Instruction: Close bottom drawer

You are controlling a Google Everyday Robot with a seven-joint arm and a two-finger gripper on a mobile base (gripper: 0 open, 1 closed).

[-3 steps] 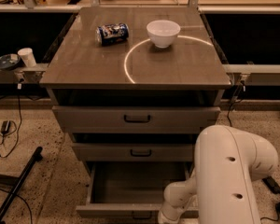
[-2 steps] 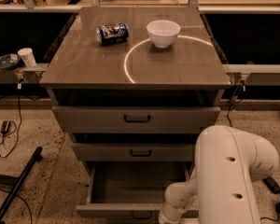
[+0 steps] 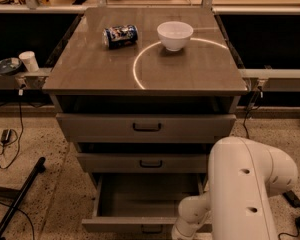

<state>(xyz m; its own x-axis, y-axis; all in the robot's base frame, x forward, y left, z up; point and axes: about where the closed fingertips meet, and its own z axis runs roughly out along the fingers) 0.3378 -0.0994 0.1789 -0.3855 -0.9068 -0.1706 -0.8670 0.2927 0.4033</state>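
The bottom drawer (image 3: 140, 200) of the grey-brown cabinet (image 3: 145, 64) is pulled out, and its plain box interior shows with nothing in it. Its flat front (image 3: 120, 225) runs along the lower edge of the view, with part of a dark handle just visible. My white arm (image 3: 245, 184) fills the lower right and its forearm (image 3: 190, 219) drops past the right end of the drawer front. The gripper is below the frame and out of view.
The middle drawer (image 3: 145, 162) and top drawer (image 3: 146, 127) stick out slightly. On the cabinet top stand a white bowl (image 3: 175, 35) and a blue can (image 3: 120, 35) on its side. A black pole (image 3: 17, 199) and cables lie on the floor at left.
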